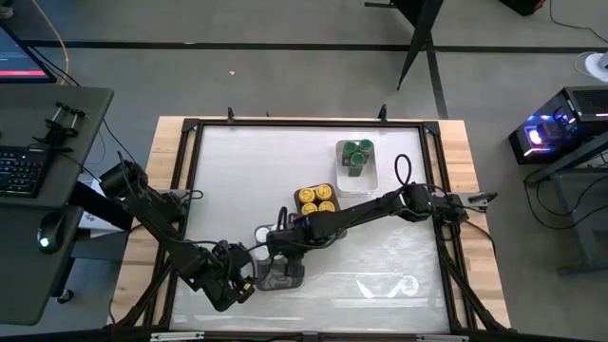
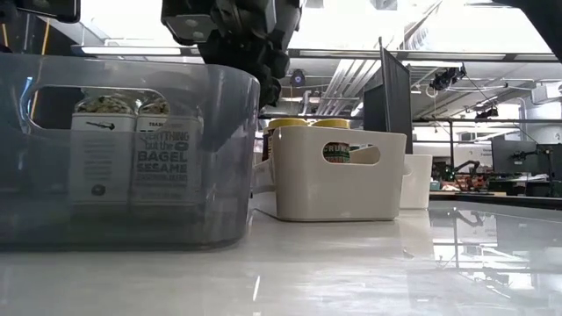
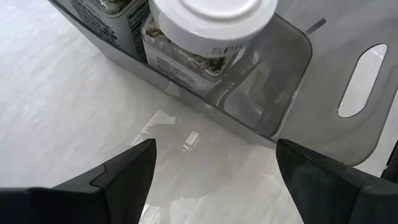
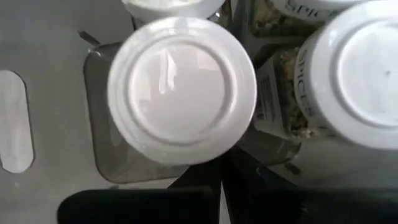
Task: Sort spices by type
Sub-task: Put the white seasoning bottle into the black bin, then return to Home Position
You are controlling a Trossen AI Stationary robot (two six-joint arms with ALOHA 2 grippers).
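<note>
a white-lidded spice jar (image 4: 181,89) sits in the grey tray (image 1: 278,275) near the table's (image 1: 399,247) front edge, beside other white-lidded jars (image 4: 364,74). only the right wrist view shows the right pincer (image 4: 219,180) beside it, shut on nothing. the low view alone reads the jar labels (image 2: 163,162) through the tray wall. the left pincer (image 3: 214,171) hangs open just outside the tray. yellow-lidded jars (image 1: 315,198) fill a white tray mid-table; green-lidded jars (image 1: 357,152) stand in a white tray toward the back edge.
</note>
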